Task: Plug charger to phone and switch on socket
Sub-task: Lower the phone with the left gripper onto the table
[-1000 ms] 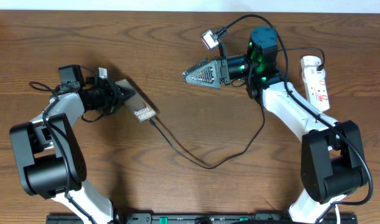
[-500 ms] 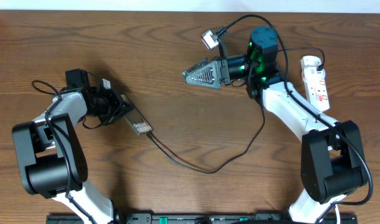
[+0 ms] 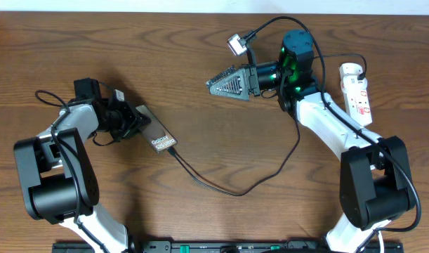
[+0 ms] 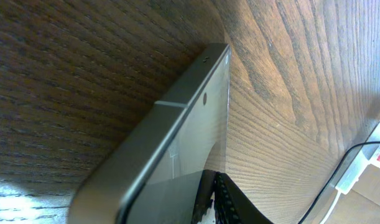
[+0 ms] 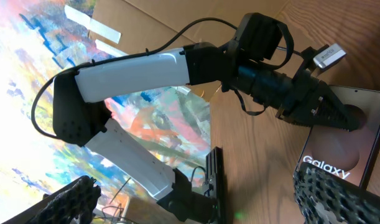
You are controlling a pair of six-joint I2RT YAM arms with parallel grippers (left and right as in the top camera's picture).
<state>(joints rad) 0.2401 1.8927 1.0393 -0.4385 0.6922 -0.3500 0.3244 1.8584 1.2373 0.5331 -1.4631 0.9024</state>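
The phone (image 3: 156, 134) lies slanted on the table at the left, its face with the white "Galaxy" text turned up. My left gripper (image 3: 134, 121) straddles its upper left end. In the left wrist view the phone's grey edge (image 4: 177, 124) fills the middle and one black finger (image 4: 224, 202) sits against its face; whether the grip holds is unclear. The charger's thin black cable (image 3: 235, 190) meets the phone's lower right end and loops across the table towards the right arm. The white socket (image 3: 357, 90) lies at the far right. My right gripper (image 3: 225, 83) hovers open and empty.
The right wrist view looks across at the left arm (image 5: 146, 68) and the phone (image 5: 342, 152), with my right gripper (image 5: 202, 205) spread wide at the bottom. The arm bases stand at the near left and near right of the table (image 3: 214, 35).
The phone, seen tilted with its face showing half a second ago, now lies flatter in the left gripper's grasp area. The cable shifted slightly with it. The right arm has not moved.
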